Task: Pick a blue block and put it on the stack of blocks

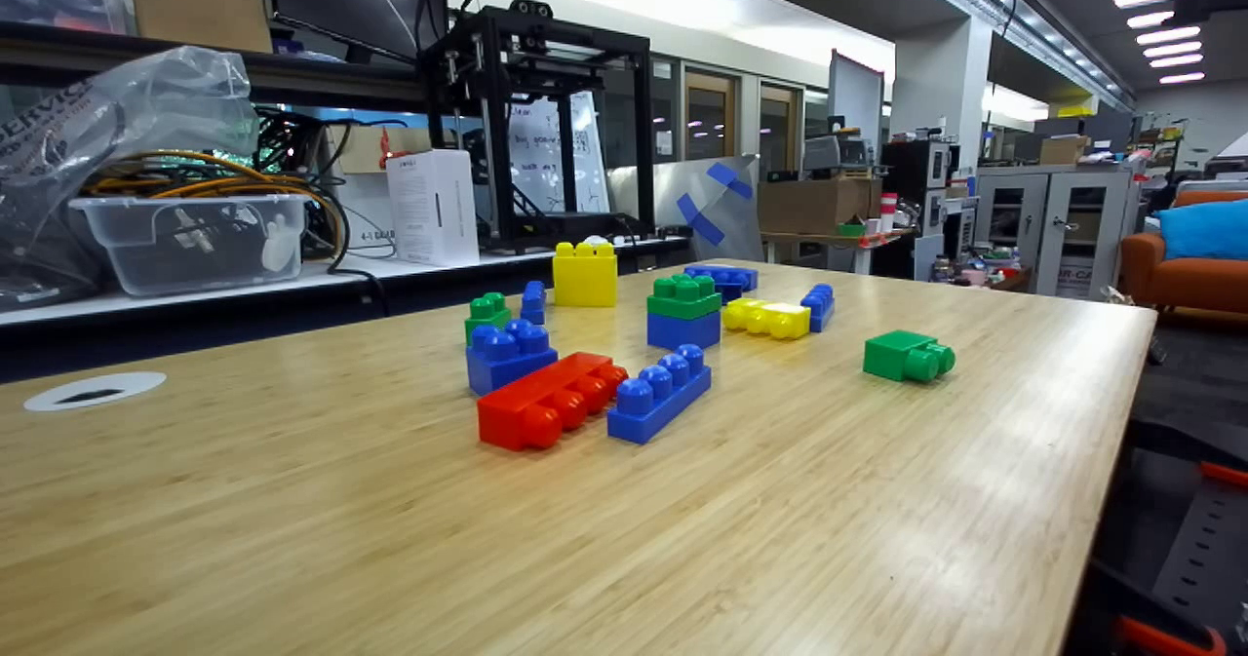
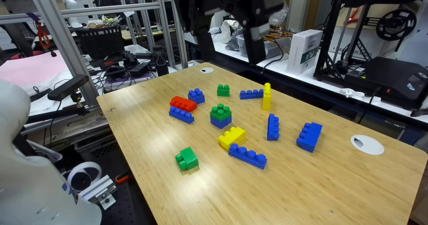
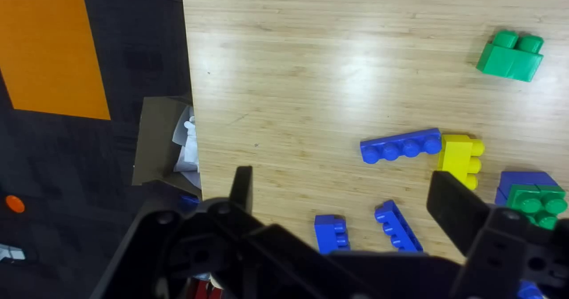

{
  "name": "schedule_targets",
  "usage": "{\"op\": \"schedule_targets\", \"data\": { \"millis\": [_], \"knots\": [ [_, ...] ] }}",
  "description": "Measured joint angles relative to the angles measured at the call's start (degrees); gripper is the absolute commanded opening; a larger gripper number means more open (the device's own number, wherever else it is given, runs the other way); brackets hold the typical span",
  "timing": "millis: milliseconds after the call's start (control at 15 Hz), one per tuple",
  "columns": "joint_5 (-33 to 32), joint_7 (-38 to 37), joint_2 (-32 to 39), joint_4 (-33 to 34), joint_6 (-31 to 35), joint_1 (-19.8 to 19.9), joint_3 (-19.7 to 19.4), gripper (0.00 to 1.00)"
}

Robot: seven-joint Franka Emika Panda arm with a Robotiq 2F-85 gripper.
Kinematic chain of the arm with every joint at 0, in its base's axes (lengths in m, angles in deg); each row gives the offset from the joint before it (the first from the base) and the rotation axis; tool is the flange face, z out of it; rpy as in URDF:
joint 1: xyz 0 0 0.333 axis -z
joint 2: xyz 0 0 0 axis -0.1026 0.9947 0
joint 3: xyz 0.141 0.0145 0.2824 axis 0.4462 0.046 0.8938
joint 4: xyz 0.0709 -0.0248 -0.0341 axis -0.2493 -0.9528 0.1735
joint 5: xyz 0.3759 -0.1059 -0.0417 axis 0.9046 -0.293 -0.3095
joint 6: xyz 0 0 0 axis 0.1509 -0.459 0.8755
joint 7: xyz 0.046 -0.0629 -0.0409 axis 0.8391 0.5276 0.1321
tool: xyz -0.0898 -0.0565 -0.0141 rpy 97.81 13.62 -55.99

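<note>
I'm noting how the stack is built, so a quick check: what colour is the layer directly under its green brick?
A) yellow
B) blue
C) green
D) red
B: in both exterior views, the stack of blocks shows a blue layer directly beneath its studded green brick.

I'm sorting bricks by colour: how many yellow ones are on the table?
2: an upright yellow brick near a long blue brick; another yellow brick, on its side, between the stack of blocks and another blue brick. I see no others.
</note>
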Motion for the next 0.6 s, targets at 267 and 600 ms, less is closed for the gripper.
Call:
{"op": "schedule_targets", "data": {
  "millis": [267,600],
  "knots": [
    [0.2,0.0,0.0,-0.2,0.0,-0.3,0.2,1.0],
    [0.2,-0.2,0.0,-0.5,0.0,-1.2,0.5,1.0]
  ]
}}
